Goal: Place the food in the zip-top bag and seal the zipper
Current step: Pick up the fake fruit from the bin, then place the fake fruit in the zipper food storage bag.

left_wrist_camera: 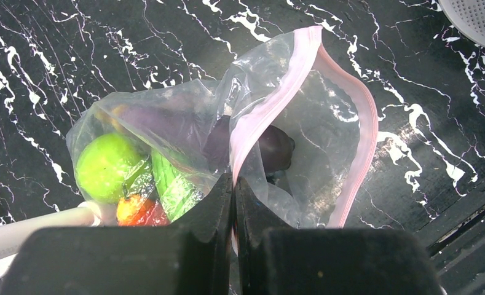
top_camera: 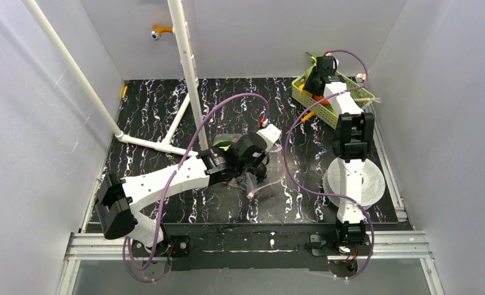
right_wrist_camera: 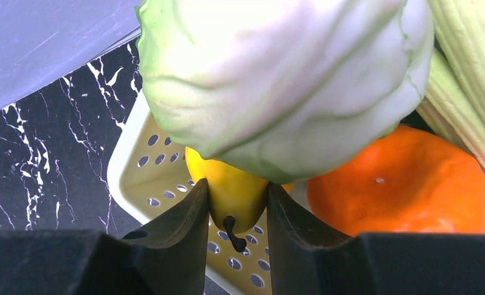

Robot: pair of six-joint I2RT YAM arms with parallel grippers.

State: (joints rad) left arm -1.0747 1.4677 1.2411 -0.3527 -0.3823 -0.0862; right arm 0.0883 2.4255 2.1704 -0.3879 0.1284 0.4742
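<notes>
The clear zip-top bag [left_wrist_camera: 184,117] lies on the black marbled table with its mouth gaping. My left gripper [left_wrist_camera: 234,183] is shut on its pink zipper [left_wrist_camera: 276,104] at the near lip. Inside the bag lie a round green fruit [left_wrist_camera: 107,166], a green piece [left_wrist_camera: 172,187], an orange-red piece [left_wrist_camera: 138,210] and a dark purple piece [left_wrist_camera: 278,147]. In the top view the left gripper [top_camera: 259,167] hovers over the bag [top_camera: 256,187]. My right gripper [right_wrist_camera: 238,184] reaches into the yellow basket [right_wrist_camera: 144,178], its fingers pressed on both sides of a yellow piece [right_wrist_camera: 230,184] with a dark stem. The orange fruit [right_wrist_camera: 399,178] sits beside it.
A pale green cabbage head [right_wrist_camera: 276,80] hangs over the yellow piece, with a ribbed pale vegetable [right_wrist_camera: 467,74] at its right. The basket [top_camera: 301,93] stands at the back right. A white perforated disc [top_camera: 369,181] lies at the right, and a white pipe frame [top_camera: 189,74] rises at the back left.
</notes>
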